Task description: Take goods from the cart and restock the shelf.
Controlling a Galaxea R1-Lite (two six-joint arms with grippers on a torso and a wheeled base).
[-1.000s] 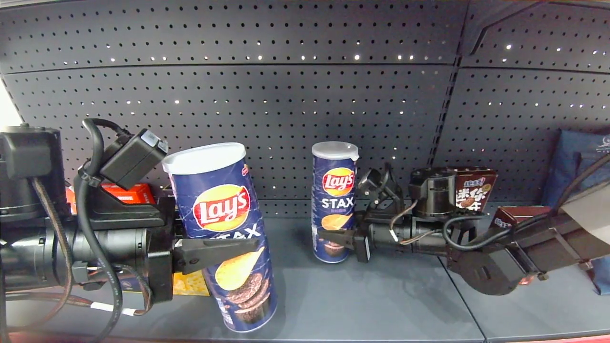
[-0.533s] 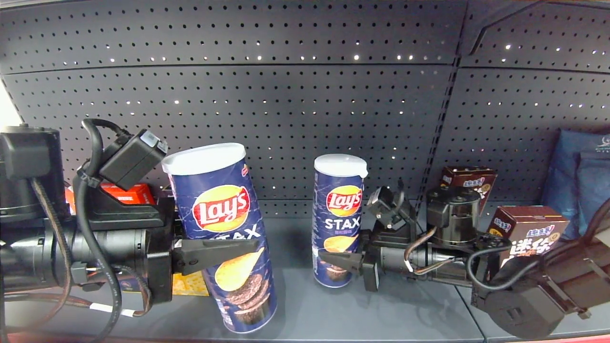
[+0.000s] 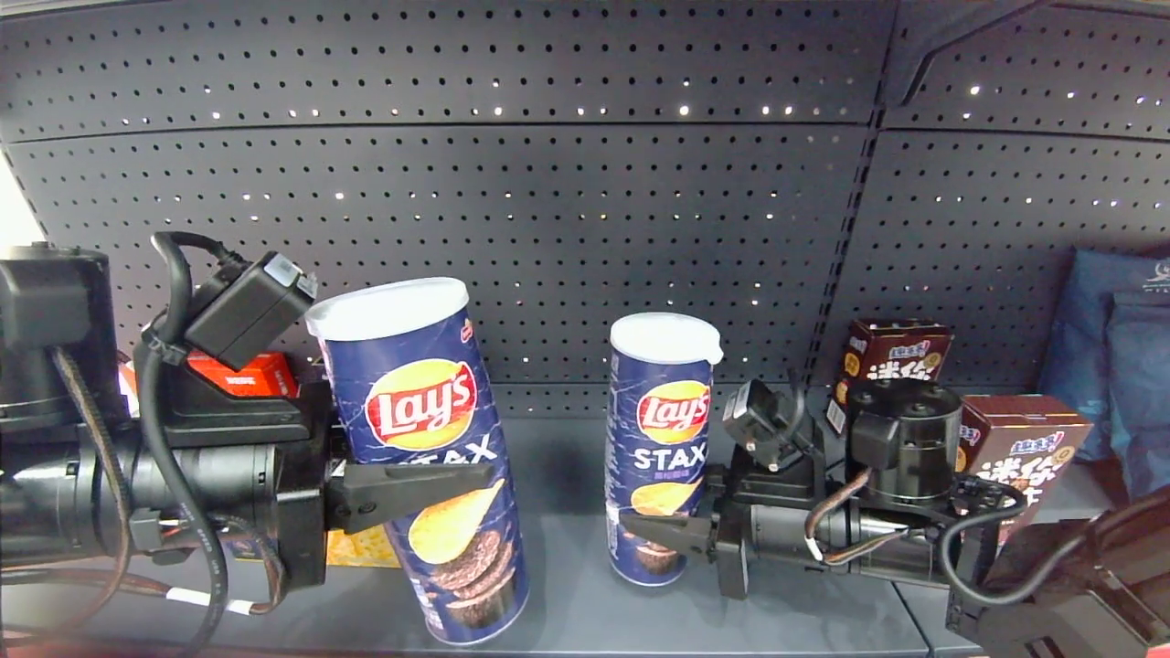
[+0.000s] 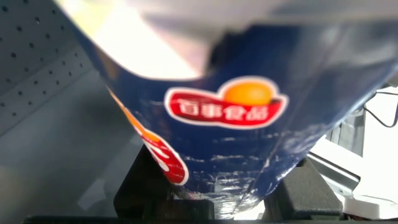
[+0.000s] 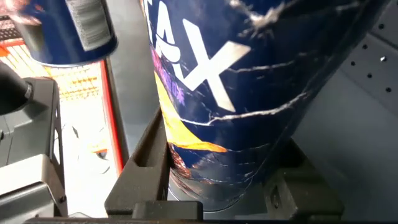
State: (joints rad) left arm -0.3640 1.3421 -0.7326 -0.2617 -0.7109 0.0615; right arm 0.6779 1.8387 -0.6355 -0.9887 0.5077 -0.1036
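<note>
Two chip tubes, one per hand, both dark blue with white lids. The left can (image 3: 411,411) is the nearer one, out by the front edge of the shelf (image 3: 567,475). Its long axis is roughly vertical but clearly tilted: the lid leans toward the robot's left and the base kicks out to the right. I can't tell if the base is actually touching the shelf or just above it. The left hand (image 3: 430,484) is clamped around its lower half, with one black finger across the front of the label and the other behind the can.

The right can (image 3: 663,420) sits further back, near the middle of the shelf. It's lid-up and close to upright, with maybe a slight lean of the lid to the right. The right hand (image 3: 658,535) is closed on it low down, near the base, coming in from the right. The cans are well apart.

Around them: two brown snack boxes (image 3: 891,352) behind the right arm, one behind the other. One red box (image 3: 242,375) is behind the left arm, and one yellow packet (image 3: 361,546) lies flat under it. Blue bags (image 3: 1124,302) are at the far right, and a dark pegboard (image 3: 548,228) runs along the back.
</note>
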